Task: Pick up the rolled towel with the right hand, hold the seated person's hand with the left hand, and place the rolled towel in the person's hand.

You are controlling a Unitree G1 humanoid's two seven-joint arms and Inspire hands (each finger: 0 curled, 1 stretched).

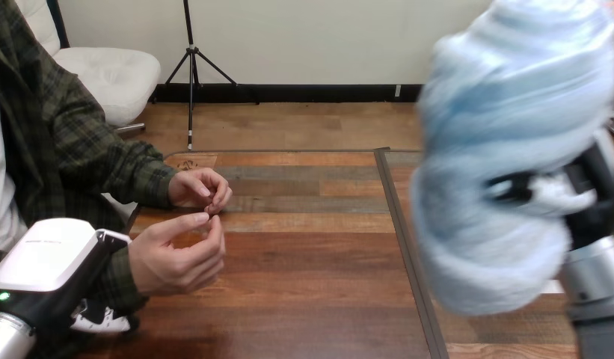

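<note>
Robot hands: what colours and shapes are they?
The left robot hand is black with a smooth white shell on its back and a tiny green light by the wrist. The right robot hand, partly hidden by the light blue rolled towel, is black with white pieces. Both sit on round silver forearms.

A pale blue rolled towel fills the right of the frame, raised above the wooden table; the right hand clasps it from the right edge; at lower left, the left hand lies against the person's sleeve; the person's lower hand and the person's upper hand touch fingertips at centre left.
</note>
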